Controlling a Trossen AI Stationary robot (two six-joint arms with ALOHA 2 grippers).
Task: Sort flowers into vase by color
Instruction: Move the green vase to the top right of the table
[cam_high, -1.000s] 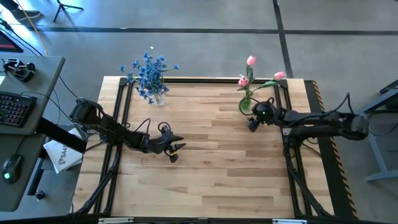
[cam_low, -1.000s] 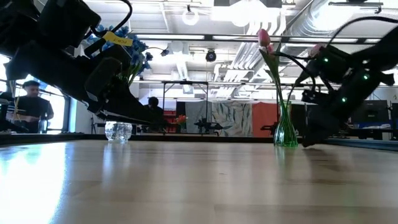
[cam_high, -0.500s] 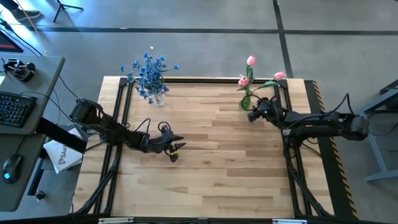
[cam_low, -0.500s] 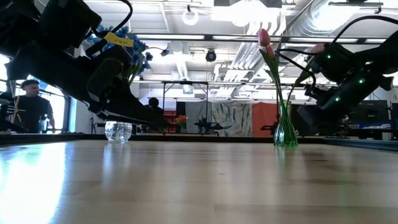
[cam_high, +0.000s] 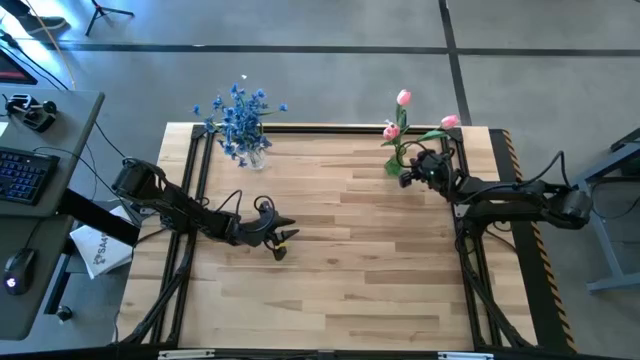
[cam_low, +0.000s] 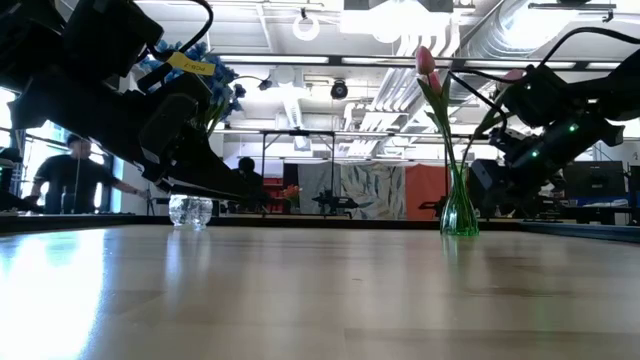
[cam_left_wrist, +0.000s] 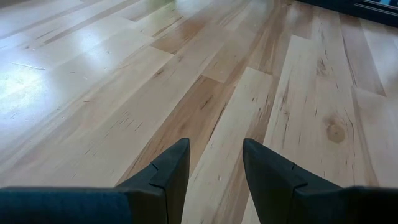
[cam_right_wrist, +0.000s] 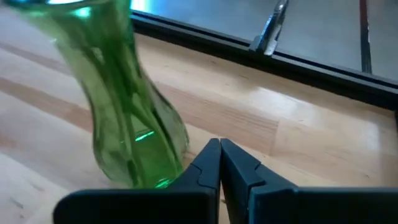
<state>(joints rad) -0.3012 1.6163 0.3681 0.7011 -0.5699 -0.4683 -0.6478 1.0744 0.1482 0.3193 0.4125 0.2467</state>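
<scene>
- High view: the pink tulips stand in a green vase near the table's far edge, just beside the right gripper. The tulips lean outward on thin green stems with drooping leaves.
- High view: the blue flowers, a loose spray of small blossoms, sit in a clear vase, well beyond the left gripper toward the far edge.
- High view: the table is pale wood planking inside a dark metal frame. Between the two grippers and on their near side the boards lie bare, leaving wide room.
- Low view: the green vase is slim-necked with a flared base. One pink bud rises high above it, and the right gripper hangs just beside the glass. The clear vase is short and ribbed.
- Left wrist view: the left gripper has its dark wedge-shaped fingers apart, with nothing between them, over glossy grained planks.
- Right wrist view: the right gripper has its fingers pressed together, empty. The translucent green vase stands just beside the fingertips, stems visible inside, with the table's dark edge rail close behind.
</scene>
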